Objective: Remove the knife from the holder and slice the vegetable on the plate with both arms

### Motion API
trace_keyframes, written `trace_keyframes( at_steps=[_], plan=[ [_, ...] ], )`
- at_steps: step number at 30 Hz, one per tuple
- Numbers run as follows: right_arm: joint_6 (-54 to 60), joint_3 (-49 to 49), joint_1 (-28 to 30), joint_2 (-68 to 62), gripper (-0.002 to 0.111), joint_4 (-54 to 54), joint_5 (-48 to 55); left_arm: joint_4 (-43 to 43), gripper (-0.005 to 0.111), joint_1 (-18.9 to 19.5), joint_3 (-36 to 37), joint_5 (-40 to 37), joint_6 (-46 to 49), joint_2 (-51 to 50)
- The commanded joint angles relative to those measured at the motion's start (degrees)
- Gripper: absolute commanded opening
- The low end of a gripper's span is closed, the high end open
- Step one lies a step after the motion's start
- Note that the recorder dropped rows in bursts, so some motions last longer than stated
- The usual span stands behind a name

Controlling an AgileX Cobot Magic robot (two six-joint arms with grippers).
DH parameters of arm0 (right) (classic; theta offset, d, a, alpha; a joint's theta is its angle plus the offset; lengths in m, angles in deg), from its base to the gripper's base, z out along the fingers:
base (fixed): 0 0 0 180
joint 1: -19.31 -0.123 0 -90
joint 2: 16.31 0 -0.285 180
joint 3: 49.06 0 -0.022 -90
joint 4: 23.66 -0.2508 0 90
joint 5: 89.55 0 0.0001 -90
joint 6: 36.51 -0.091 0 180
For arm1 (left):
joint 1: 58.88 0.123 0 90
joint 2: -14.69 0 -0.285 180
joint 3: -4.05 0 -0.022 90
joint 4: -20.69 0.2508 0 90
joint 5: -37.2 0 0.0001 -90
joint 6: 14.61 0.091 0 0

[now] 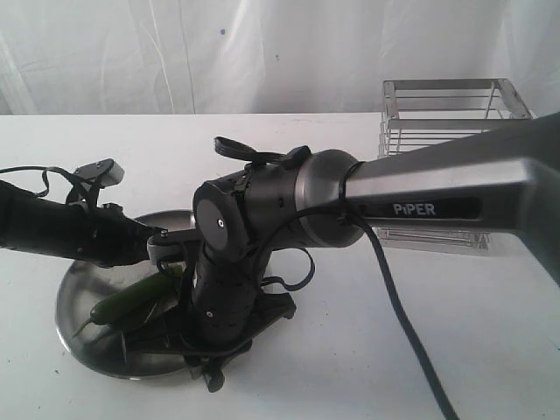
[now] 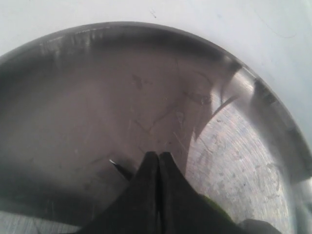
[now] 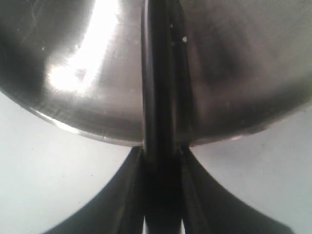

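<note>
The vegetable (image 1: 127, 304) lies on the plate (image 1: 74, 297), a slim green pepper stretched across the left half of the dish, one end toward the near-left rim. The left hand (image 2: 158, 157) is right down over it: in the left wrist view its fingertips are pressed together with only a hairline between them, and a sliver of green peeks out just beside them, so whether they pinch the pepper or merely press on it, I cannot tell. Now the knife (image 3: 158, 73): the right hand (image 3: 163, 151) has it clamped, both black fingers tight against the dark handle, the knife running out over the plate's shiny floor and crossing its rim. In the exterior view the right arm (image 1: 437, 188), marked PiPER, bends down over the near-right edge of the plate. Behind it, far right on the white bench (image 1: 350, 350), stands the wire holder (image 1: 446, 109), well apart from the plate.
</note>
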Motion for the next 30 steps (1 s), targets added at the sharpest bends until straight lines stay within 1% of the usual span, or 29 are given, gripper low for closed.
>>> trace_keyframes(
  at_steps=[1, 3, 10, 22, 30],
  plan=[
    [0.3, -0.1, 0.0, 0.0, 0.000, 0.8, 0.6, 4.5, 0.000, -0.2, 0.3, 0.4, -2.7, -2.0],
    [0.3, -0.1, 0.0, 0.0, 0.000, 0.8, 1.0, 6.0, 0.000, -0.2, 0.3, 1.3, -4.3, -2.7],
    [0.3, -0.1, 0.0, 0.0, 0.000, 0.9, 4.0, 6.0, 0.000, -0.2, 0.3, 1.5, -4.3, -4.6],
    [0.2, -0.1, 0.0, 0.0, 0.000, 0.6, 10.4, 5.8, 0.000, -0.2, 0.3, 1.6, -4.3, -4.6],
    [0.2, 0.4, 0.0, 0.0, 0.000, 0.8, 8.6, 3.2, 0.000, -0.2, 0.3, 0.2, -4.3, -2.9]
  ],
)
